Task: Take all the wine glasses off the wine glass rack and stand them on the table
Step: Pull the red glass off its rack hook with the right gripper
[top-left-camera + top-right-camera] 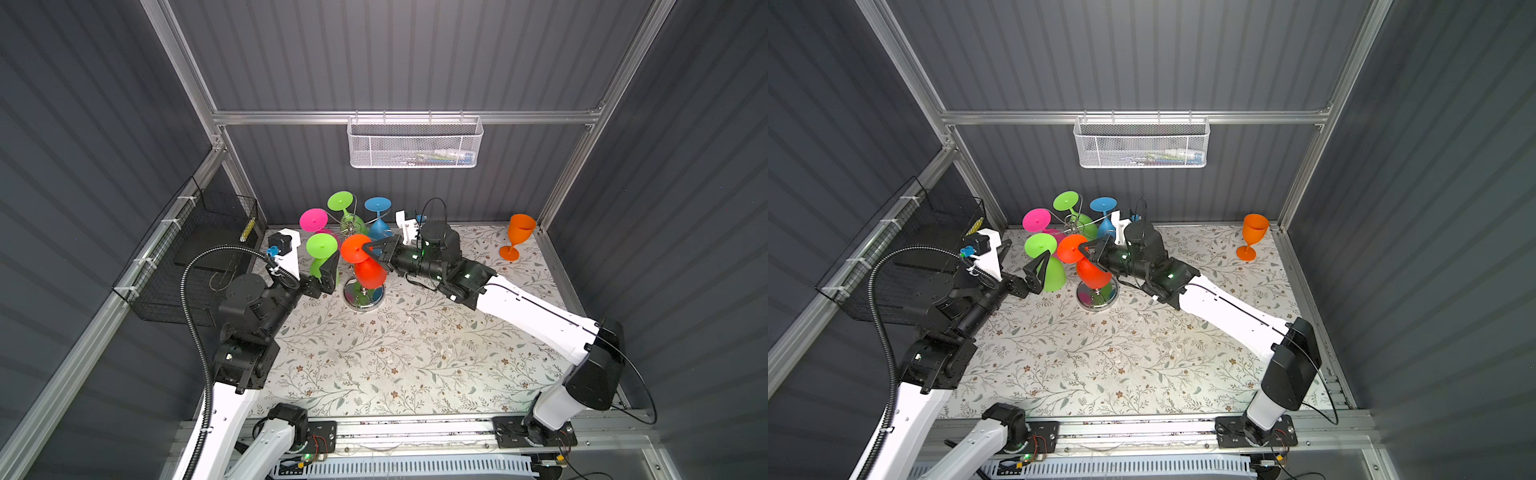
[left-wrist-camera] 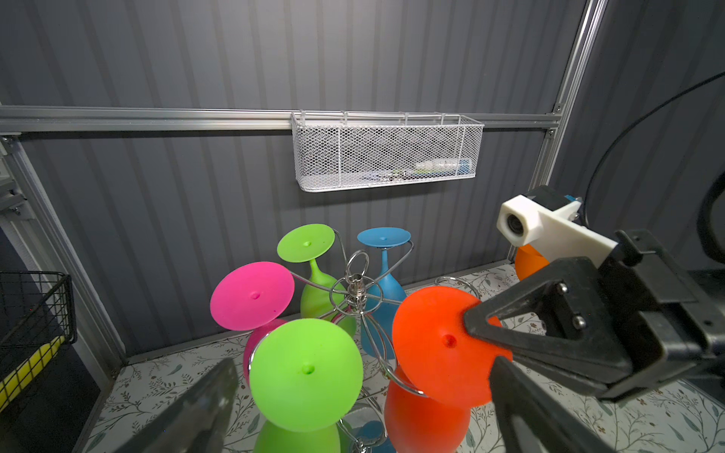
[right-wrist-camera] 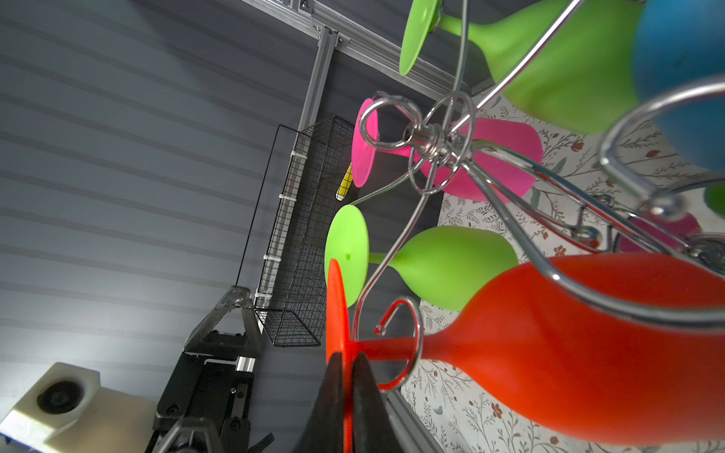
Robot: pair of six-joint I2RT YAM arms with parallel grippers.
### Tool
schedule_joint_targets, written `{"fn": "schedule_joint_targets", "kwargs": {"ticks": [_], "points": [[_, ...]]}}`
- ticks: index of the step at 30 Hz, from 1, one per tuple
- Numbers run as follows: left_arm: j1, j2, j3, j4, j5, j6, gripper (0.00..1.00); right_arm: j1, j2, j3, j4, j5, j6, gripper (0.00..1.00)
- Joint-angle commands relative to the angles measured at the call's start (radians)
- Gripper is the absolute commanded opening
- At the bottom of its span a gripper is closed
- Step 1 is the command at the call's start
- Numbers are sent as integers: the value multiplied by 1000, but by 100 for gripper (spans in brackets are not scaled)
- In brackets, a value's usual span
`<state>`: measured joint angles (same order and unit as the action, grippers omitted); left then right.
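While right fingers [image 3: 329, 404] clamp red glass [image 3: 569, 353], rack [image 3: 429, 137] curl rings stem.

L arm [image 1: 249, 299], R arm [image 1: 536, 318]: white shells, black joints; L w/ ribbed black conduit [image 1: 185, 291].

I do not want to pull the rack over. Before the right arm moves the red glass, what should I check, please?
1. Right gripper shut on the foot of the red glass: ok.
2. Stem free of the wine glass rack: not ok, it sits inside a curled arm.
3. Left gripper open: ok.
4. Left gripper clear of the front green glass: cannot tell, it is very close.
5. Rack base flat on the table: ok.
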<state>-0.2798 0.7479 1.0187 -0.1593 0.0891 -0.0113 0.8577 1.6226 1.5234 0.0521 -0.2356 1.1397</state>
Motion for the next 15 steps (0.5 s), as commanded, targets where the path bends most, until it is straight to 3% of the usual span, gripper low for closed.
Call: {"fn": "schedule_joint_targets", "kwargs": {"ticks": [1,15], "points": [[8,-13,-18,21,-12,17,100,6,-31,9,25,18,-28,8],[8,-19,-24,27,-22,19,100,30,-21,21,21,14,-22,5]]}}
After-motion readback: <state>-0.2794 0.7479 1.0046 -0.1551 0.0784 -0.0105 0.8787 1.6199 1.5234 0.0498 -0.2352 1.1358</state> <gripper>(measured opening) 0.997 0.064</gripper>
